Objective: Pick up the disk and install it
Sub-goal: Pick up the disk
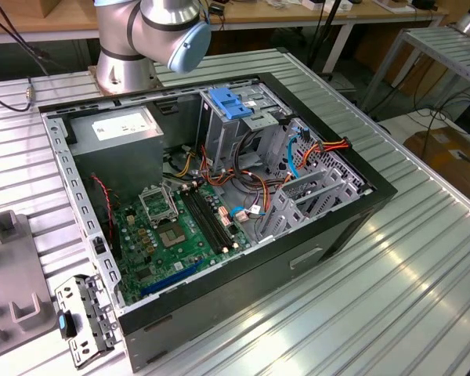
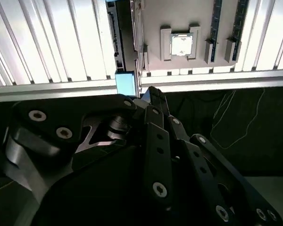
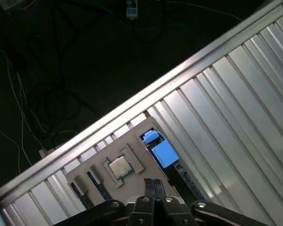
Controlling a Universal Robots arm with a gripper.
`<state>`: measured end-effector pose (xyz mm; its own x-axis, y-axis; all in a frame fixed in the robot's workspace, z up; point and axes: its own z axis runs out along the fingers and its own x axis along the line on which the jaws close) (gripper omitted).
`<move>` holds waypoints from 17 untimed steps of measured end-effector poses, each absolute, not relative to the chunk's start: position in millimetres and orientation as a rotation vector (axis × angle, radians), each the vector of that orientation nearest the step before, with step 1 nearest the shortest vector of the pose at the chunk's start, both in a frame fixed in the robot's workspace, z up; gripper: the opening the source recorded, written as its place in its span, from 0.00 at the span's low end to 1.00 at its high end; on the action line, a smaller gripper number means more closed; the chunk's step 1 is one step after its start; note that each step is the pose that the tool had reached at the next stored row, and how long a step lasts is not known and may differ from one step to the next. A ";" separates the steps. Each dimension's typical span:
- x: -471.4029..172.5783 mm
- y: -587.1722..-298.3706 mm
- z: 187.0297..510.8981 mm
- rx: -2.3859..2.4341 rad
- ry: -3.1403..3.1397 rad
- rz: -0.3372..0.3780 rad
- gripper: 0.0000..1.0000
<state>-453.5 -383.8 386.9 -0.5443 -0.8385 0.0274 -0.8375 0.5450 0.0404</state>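
Gripper (image 3: 153, 184) fingers are closed together and hold nothing. They point toward the disk (image 3: 161, 151), which appears to stand on edge in one end of the grey parts tray (image 3: 132, 143), likely so its narrow blue-railed edge is graspable. Computer case (image 1: 219, 290) lies open.
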 end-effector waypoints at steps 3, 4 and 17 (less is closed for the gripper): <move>-453.5 -383.8 386.8 1.561 -2.675 -0.033 0.11; -453.5 -383.8 386.8 1.585 -2.661 -0.032 0.11; -453.5 -383.8 386.4 1.951 -2.402 -0.022 0.11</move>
